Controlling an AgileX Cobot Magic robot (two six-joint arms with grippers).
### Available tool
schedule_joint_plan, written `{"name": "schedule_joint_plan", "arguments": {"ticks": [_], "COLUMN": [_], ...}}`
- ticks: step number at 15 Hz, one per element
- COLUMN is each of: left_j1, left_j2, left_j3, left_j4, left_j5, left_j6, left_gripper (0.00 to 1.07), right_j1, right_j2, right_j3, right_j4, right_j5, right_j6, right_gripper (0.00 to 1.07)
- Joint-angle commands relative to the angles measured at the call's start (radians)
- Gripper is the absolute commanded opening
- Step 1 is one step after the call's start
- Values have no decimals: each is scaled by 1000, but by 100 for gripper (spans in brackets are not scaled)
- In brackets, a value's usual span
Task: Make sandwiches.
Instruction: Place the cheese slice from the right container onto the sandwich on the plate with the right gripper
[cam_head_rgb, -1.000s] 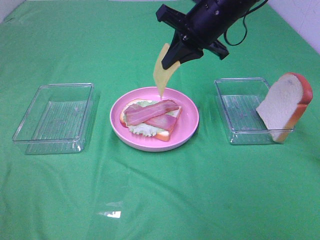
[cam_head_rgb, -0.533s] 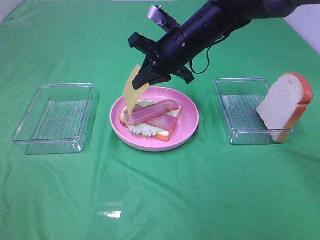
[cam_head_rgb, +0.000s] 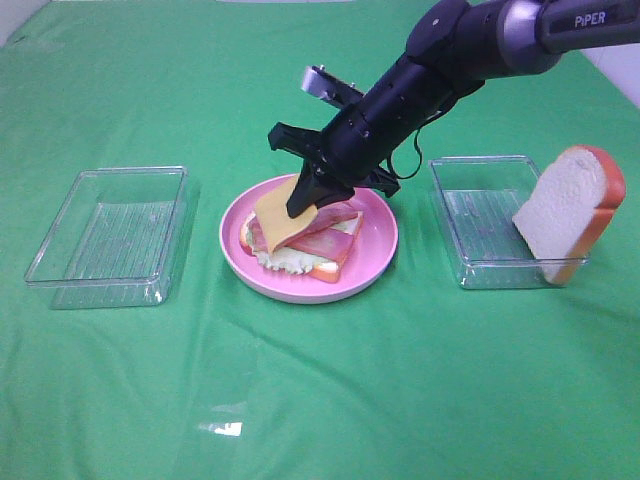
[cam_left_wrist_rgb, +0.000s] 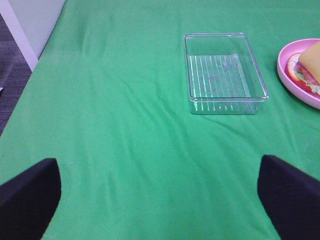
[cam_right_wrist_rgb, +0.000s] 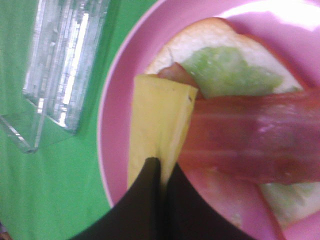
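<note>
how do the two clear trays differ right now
The left tray holds nothing, while the right tray has a bread slice leaning upright against its right side. The left tray sits clear of the arms, while the right tray lies just beside the right arm, whose right gripper lowers a cheese slice onto the sandwich on the pink plate. Both are clear, ribbed, rectangular and flank the plate.

Two trays (cam_head_rgb: 108, 235), two bread slices (cam_head_rgb: 568, 213)
</note>
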Motion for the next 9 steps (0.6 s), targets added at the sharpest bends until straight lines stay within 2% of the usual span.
{"name": "schedule_joint_plan", "arguments": {"ticks": [1, 3, 4, 5, 7, 8, 9], "left_j1": [1, 1, 1, 1, 1, 1, 1], "left_j2": [-15, -15, -15, -15, -15, -15, -15], "left_j3": [1, 1, 1, 1, 1, 1, 1], "left_j4": [0, 0, 0, 0, 0, 0, 0], "left_j5": [-7, -7, -7, -7, -7, -7, -7], "left_j6": [1, 1, 1, 1, 1, 1, 1], "left_gripper": [101, 101, 101, 101, 101, 101, 101], "right_j1": [-3, -3, -3, -3, -3, -3, -3], "right_j2": [-1, -1, -2, -2, -15, -32, -54], "right_j3": [-2, -2, -2, -2, -2, -4, -17], "right_j4": [-130, -173, -172, -168, -161, -161, -168], "right_j5": [-9, -7, -7, -7, 3, 15, 31], "right_j6": [86, 123, 121, 116, 97, 81, 66], "right_gripper": [0, 0, 4, 17, 70, 90, 96]}}
